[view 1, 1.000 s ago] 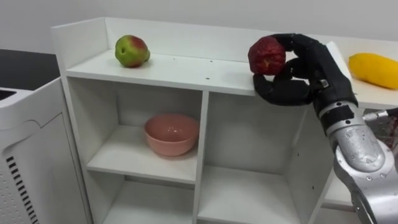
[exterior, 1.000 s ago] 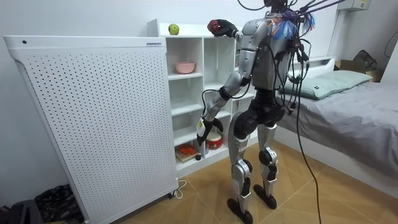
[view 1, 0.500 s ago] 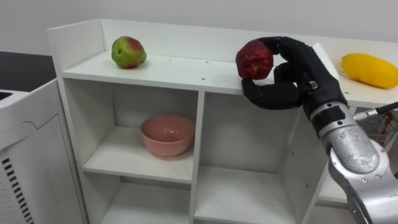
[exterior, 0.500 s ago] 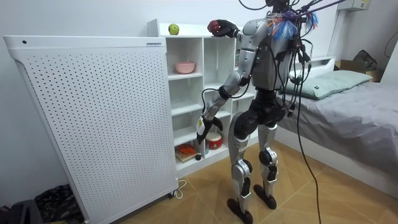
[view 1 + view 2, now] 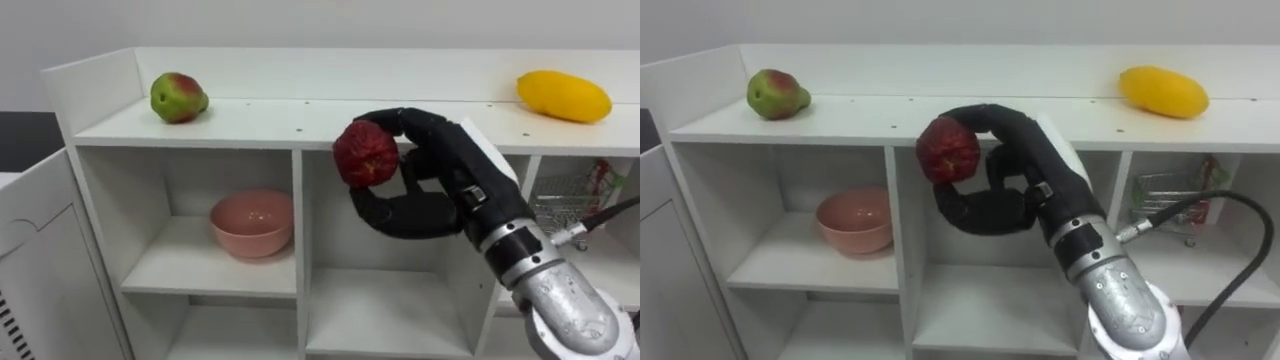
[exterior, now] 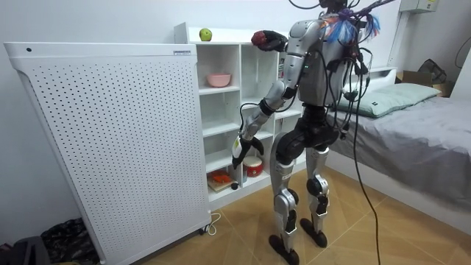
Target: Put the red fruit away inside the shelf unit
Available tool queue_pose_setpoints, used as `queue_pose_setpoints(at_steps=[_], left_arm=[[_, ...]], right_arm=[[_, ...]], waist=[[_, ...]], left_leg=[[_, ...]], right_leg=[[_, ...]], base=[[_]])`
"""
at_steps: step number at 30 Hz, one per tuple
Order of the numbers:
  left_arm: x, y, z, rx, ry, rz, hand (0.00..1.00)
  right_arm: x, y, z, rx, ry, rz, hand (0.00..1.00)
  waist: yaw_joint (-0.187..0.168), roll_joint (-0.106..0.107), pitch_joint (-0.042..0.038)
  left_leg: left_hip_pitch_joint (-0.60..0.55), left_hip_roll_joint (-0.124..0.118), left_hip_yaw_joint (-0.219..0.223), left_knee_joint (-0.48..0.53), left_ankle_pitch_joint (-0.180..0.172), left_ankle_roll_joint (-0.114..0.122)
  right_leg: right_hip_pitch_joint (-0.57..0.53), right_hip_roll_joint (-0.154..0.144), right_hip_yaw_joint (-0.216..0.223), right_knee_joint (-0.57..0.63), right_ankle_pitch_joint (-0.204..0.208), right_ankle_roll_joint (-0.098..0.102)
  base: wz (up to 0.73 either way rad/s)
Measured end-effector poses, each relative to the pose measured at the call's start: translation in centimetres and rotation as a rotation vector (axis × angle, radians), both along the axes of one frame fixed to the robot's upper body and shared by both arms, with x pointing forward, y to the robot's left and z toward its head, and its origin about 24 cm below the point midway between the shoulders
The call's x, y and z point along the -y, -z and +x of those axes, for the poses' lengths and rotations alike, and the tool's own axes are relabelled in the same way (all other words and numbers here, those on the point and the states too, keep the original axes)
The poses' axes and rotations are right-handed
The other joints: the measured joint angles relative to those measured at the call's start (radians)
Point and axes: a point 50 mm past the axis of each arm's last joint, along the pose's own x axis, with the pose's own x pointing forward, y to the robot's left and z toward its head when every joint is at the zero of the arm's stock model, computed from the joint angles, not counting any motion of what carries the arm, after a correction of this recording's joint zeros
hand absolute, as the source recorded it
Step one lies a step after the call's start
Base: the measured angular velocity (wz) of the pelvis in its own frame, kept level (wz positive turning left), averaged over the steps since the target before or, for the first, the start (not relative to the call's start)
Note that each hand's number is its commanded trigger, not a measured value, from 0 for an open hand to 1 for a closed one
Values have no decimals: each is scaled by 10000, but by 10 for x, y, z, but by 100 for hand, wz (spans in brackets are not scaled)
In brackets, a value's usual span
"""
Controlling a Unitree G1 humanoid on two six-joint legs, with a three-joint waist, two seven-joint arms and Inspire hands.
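Note:
My right hand (image 5: 430,180) is shut on a dark red fruit (image 5: 366,153), fingers over its top and thumb curled below. It holds the fruit in front of the white closet (image 5: 300,125), level with the top board's front edge and over the middle column. A green-red pear (image 5: 178,97) lies on the top board at the left, and a yellow mango (image 5: 563,96) at the right. In the room view I stand facing the closet, right arm raised (image 6: 274,40), while my left hand (image 6: 238,151) hangs low by the lower shelves.
A pink bowl (image 5: 251,222) sits in the upper left compartment. A wire basket (image 5: 565,200) shows in the right compartment. A red pot (image 6: 254,168) stands on a low shelf. A tall white perforated panel (image 6: 110,140) stands at my left and a bed (image 6: 419,125) at my right.
My right hand has come down and back from the top board with the red fruit still in it. The eye view has shifted too. The left arm has hardly moved.

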Motion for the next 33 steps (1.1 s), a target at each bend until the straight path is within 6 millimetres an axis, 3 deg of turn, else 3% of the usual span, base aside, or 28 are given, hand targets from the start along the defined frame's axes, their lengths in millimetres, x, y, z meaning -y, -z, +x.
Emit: queue_pose_setpoints(at_steps=[7, 12, 15, 23, 29, 33], left_arm=[[0, 4, -11, -77, 33, 23, 0], [-2, 7, -22, -193, -181, 291, 0], [-3, 9, -27, -261, -425, 361, 0], [3, 14, -33, -357, -462, 394, 0], [10, 19, -32, -574, -1050, 95, 0], [13, 20, -29, -597, -1243, 104, 0]], right_arm=[[-9, 38, -20, -1355, -1132, -25, 100], [-8, 50, -24, -1808, -1162, 47, 100], [-8, 68, -28, -2486, -1095, 29, 100], [13, 161, -22, -6127, 708, 384, 100], [35, 208, -28, -7814, 2291, 336, 100], [48, 226, -26, -8792, 3104, 1080, 100]], waist=[[-24, -39, -26], [-15, -28, -22], [-29, -29, -32], [-65, -1, -30], [-87, 296, 105], [-78, 379, 172]], left_leg=[[53, 12, 66, -19, 0, 1], [20, 11, 81, -19, 1, 1], [7, 7, 87, -86, 2, 2], [-633, 82, 30, 66, 12, 17], [-1396, 28, -122, 173, 166, 65], [-1859, -54, -172, 285, 234, 119]], right_leg=[[22, 0, 24, -19, 0, 0], [28, 12, 27, -129, 4, -8], [11, 13, 30, -161, 2, -4], [-632, -23, -68, 44, 13, -18], [-1419, -176, -362, 412, 21, -31], [-1902, -330, -534, 632, -18, -14]], base=[[-1], [0], [0], [0], [10], [6]])
